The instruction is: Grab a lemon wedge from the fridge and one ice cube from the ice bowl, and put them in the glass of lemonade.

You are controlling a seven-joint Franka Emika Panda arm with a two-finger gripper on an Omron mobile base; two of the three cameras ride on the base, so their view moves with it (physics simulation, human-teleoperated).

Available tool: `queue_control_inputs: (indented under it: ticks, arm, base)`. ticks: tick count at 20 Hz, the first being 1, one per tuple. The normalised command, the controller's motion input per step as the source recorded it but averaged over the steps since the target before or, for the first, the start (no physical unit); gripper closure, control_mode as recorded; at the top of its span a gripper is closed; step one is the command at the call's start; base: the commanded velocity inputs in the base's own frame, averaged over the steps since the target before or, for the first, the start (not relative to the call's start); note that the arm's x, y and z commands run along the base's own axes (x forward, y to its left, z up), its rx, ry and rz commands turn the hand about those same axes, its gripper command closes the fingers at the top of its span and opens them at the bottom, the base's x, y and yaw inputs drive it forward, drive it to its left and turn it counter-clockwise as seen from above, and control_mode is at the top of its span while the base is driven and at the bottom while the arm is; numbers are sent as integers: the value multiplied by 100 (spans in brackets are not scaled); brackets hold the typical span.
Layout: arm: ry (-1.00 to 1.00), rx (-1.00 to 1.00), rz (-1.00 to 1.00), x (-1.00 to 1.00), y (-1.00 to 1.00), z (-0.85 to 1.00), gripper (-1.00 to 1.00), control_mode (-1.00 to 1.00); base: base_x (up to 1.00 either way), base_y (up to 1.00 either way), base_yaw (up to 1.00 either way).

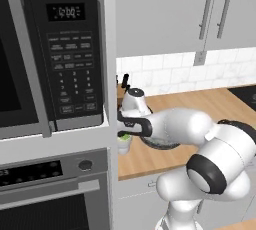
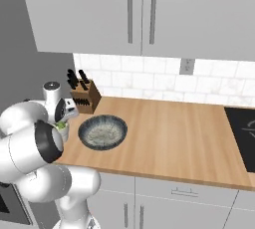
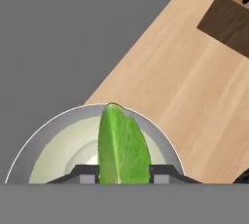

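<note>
Microwave (image 1: pixel 50 49) and oven (image 1: pixel 50 189) seen at far left. Glass of lemonade (image 1: pixel 123 141) stood at tabletop (image 2: pixel 174 138) edge beside them; gripper (image 3: pixel 124 174) poised directly over it. Green lemon wedge (image 3: pixel 121 145) seen between jaws, above pale drink, evidently positioned for drop; whether jaws pinch or have let go cannot be told. Ice bowl (image 2: pixel 103 132) set just right of glass, within easy reach. Knife block (image 2: pixel 84 98) placed behind.
</note>
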Motion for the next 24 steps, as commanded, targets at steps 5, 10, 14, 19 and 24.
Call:
queue_control_inputs:
  ticks: [5,10,14,19,24]
  arm:
    - [-3,0,-2,-10,0,29,-100,-100]
    - [-3,0,-2,-6,-3,47,-100,-100]
    - [-1,1,-4,0,-69,26,-100,-100]
    - [5,9,-27,-23,-100,12,-100,-100]
    - [25,12,-53,-7,-100,-1,-100,-100]
  base:
    - [0,0,0]
    - [0,0,0]
    - [0,0,0]
    - [0,0,0]
    - [0,0,0]
